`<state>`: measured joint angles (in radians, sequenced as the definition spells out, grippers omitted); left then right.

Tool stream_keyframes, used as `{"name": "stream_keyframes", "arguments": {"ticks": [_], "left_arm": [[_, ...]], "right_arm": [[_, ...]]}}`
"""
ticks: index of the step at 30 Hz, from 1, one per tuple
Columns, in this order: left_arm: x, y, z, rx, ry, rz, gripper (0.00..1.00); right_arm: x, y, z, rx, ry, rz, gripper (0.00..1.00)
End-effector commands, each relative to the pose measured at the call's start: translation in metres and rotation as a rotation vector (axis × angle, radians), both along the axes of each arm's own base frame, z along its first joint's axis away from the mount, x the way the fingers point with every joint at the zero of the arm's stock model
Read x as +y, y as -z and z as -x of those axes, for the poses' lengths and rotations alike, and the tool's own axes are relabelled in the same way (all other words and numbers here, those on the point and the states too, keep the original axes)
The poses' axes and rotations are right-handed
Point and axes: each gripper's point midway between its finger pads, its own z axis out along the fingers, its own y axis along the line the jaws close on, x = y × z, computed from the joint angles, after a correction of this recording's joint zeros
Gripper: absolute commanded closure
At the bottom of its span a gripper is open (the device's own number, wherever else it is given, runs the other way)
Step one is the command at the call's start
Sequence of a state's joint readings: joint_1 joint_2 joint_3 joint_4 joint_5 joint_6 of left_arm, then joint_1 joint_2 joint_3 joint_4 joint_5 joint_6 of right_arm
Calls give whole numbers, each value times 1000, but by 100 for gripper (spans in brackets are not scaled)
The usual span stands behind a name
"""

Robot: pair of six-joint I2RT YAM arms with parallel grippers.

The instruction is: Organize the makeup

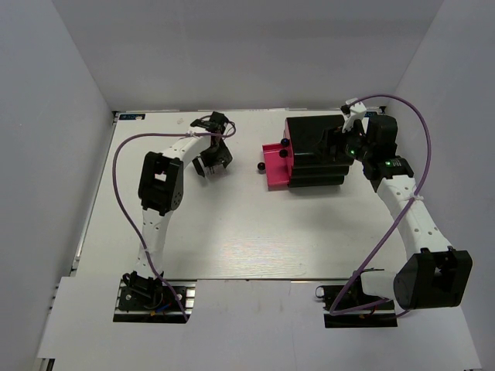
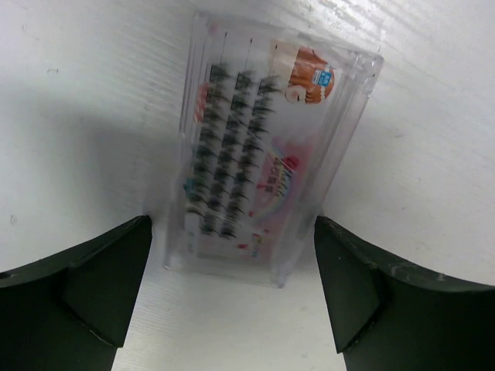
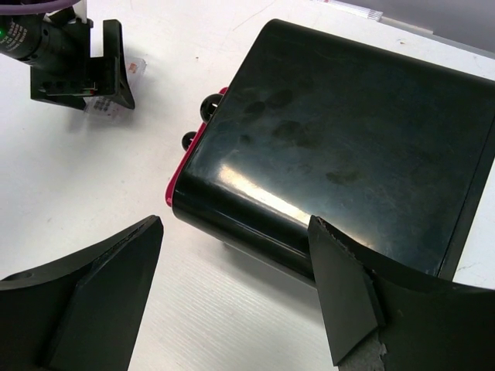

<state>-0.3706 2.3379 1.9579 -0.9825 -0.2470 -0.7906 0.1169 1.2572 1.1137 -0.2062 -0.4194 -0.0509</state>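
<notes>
While agape, left gripper (image 2: 232, 232) astride case (image 2: 263, 147)

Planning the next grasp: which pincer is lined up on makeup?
The left pincer, open over the clear plastic lash case; the right pincer hangs open at the glossy black box.

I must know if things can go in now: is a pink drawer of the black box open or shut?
Open. In the top view one pink drawer sticks out of the black box, its inside showing.
</notes>
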Motion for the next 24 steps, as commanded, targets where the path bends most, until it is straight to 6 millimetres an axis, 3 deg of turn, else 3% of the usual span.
{"name": "stream_keyframes", "arguments": {"ticks": [1, 7, 13, 19, 24], "left_arm": [[27, 43, 37, 166, 3, -98, 6], [30, 32, 40, 137, 25, -98, 8], [35, 12, 13, 54, 119, -132, 7], [34, 29, 0, 67, 206, -135, 10], [34, 39, 4, 88, 229, -133, 18]], "right_arm": [[1, -19, 1, -63, -7, -26, 19], [1, -19, 2, -59, -11, -37, 20], [2, -17, 2, -52, -16, -40, 20], [1, -16, 1, -50, -14, -40, 20], [0, -14, 0, -45, -12, -41, 20]]}}
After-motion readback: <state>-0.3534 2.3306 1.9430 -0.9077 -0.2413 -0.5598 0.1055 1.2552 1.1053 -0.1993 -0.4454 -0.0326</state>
